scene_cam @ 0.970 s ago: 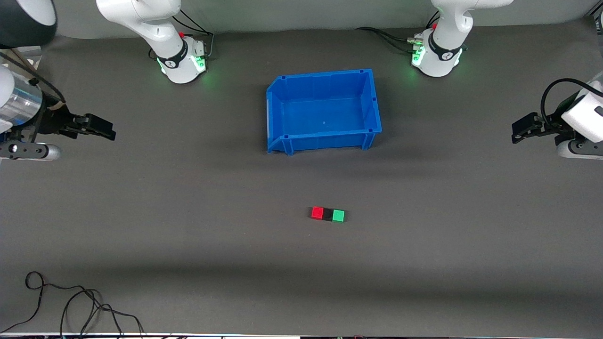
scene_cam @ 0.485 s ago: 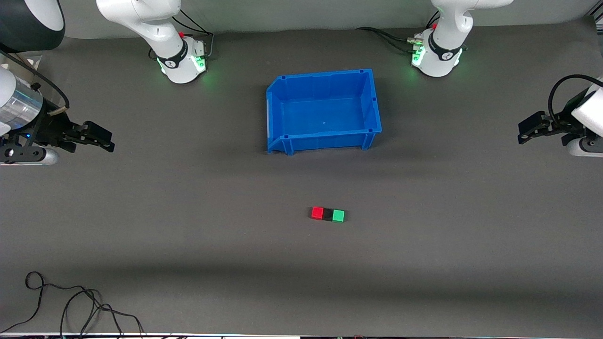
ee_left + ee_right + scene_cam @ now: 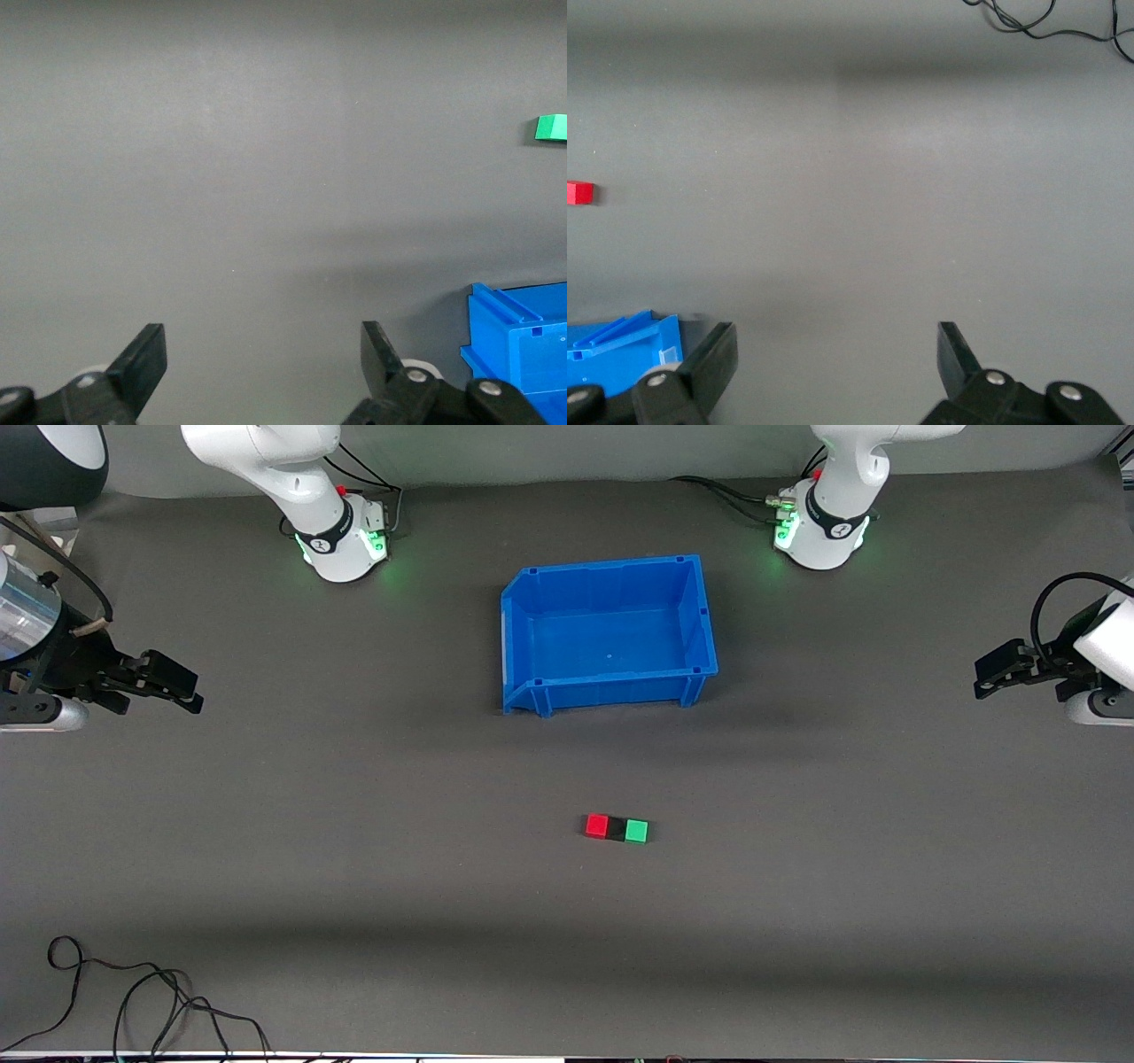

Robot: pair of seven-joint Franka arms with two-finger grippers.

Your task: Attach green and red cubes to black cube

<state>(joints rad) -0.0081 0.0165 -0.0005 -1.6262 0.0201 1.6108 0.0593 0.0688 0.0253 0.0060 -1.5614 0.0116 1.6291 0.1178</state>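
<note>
Nearest the front camera, a loose black cable [image 3: 133, 1001] lies coiled on the table [image 3: 354, 886] at the right arm's end; it also shows in the right wrist view.

Mid-table, farther from the camera than the cable: three cubes in one row, touching. Red cube [image 3: 597, 825] toward the right arm's end, black cube [image 3: 617, 829] in the middle, green cube [image 3: 636, 831] toward the left arm's end. Red and green each sit flush against the black one. Nothing grips the row; it rests on the table.

Farther still: blue bin [image 3: 608, 691], upright, well apart from the cube row and roughly in line with it.

Right gripper [image 3: 182, 686] hangs over the right arm's end of the table, well apart from the cubes and the bin. Fingers spread wide in the right wrist view, nothing between them. That view shows the red cube at the frame edge and a corner of the bin.

Left gripper [image 3: 985, 677] hangs over the left arm's end of the table, also well apart from the cubes. Fingers spread wide in the left wrist view, holding nothing. Green cube sits at that view's edge, with a bin corner showing.

Farthest: both arm bases, green lights lit. Right base [image 3: 341, 540], left base [image 3: 824, 531].
</note>
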